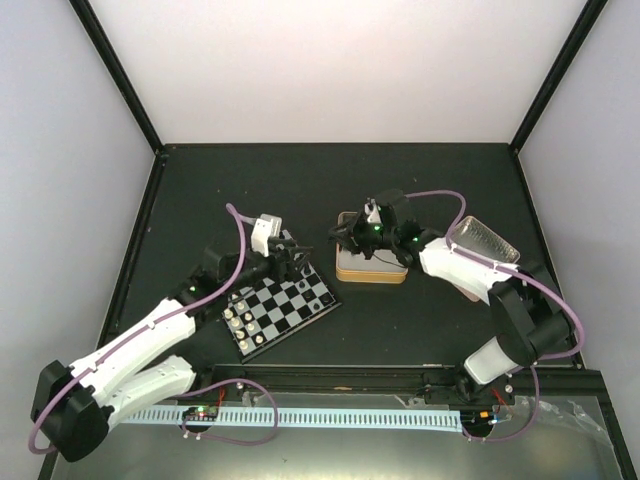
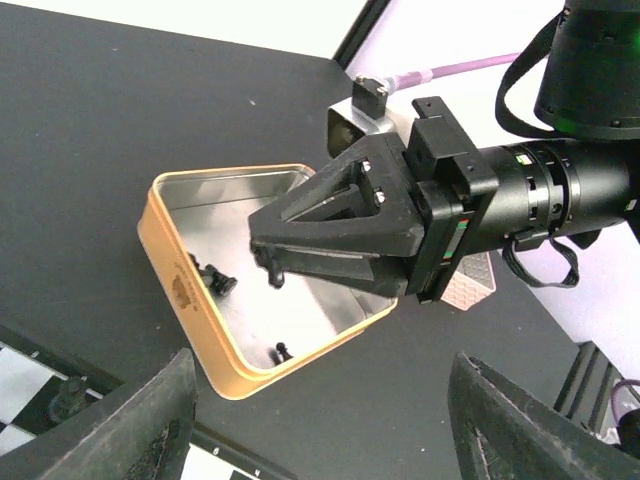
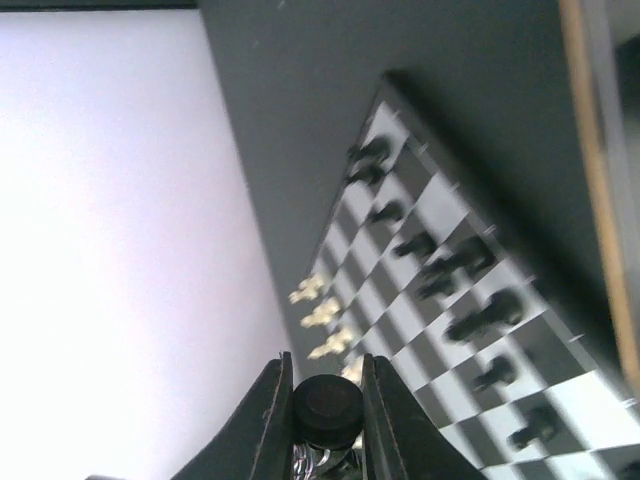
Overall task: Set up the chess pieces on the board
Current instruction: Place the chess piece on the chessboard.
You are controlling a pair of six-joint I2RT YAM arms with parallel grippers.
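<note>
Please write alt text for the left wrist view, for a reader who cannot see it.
The right gripper, shut on a tiny black chess piece, hangs over an open gold-rimmed tin with a few black pieces inside. The left gripper stands open at the bottom edge.

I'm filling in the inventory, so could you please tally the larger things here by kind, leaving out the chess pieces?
Chessboard: 1
Gold-rimmed tin: 1
Metal tray: 1
Robot arms: 2, left arm and right arm
Total: 5
</note>
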